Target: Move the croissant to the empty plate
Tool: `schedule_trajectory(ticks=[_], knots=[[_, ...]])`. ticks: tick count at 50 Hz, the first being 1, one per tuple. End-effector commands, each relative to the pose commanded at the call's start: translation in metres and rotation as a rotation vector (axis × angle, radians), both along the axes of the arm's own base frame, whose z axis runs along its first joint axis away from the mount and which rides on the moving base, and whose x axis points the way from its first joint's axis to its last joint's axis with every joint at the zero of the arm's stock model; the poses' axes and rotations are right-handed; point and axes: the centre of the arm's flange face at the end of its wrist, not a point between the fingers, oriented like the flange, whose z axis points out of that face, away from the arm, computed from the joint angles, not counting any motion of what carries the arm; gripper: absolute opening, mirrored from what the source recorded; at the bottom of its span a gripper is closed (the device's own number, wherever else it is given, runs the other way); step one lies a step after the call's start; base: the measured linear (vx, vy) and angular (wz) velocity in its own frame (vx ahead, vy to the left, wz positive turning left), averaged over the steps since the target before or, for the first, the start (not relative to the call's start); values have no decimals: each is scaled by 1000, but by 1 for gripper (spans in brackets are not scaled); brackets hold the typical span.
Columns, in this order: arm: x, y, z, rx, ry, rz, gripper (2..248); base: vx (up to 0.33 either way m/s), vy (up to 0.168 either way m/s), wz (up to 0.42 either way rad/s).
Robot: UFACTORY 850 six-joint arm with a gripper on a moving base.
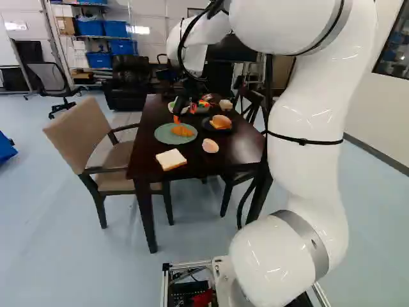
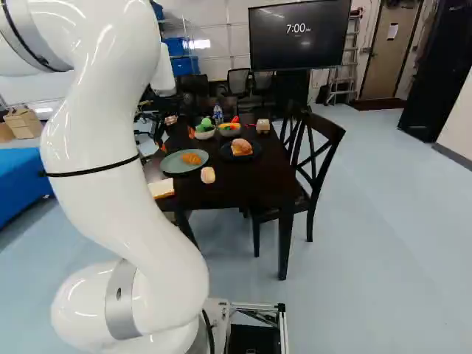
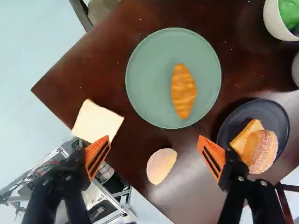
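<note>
In the left base view the tool (image 1: 185,114) hangs at the far side of the green plate (image 1: 162,137), and the croissant (image 1: 183,131) lies on that plate, right of its middle. No plate without food shows besides it: the dark plate (image 1: 206,126), farther right, carries a bun (image 1: 221,121). The likeliest mistake is one of aim. If the green plate is the goal, the croissant already lies there, and another grasp could undo finished work; if the dark plate were chosen, the bun would leave it little room.

In the right base view the arm (image 2: 103,162) hides part of the table's (image 2: 240,184) left side. Two bowls (image 2: 204,135) (image 2: 229,133) stand beyond the plates, so a low sweep toward the far side could knock them.

In the wrist view the tool is released, its fingers wide apart with nothing gripped. The croissant is ahead of them, the bread slice (image 3: 96,122) beside one finger, the pale roll (image 3: 161,165) between the two. Descending here, the tool might push either one, or, coming down off-centre on the croissant, catch the green plate's rim and tip it.
</note>
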Motion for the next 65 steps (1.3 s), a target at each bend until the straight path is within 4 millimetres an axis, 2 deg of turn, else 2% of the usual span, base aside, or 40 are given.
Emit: schedule_trajectory(ticks=[39, 65], knots=[[0, 0, 0, 0, 0, 0, 247, -258, 26, 23], [0, 0, 0, 0, -2, -2, 247, -21, 1, 4]])
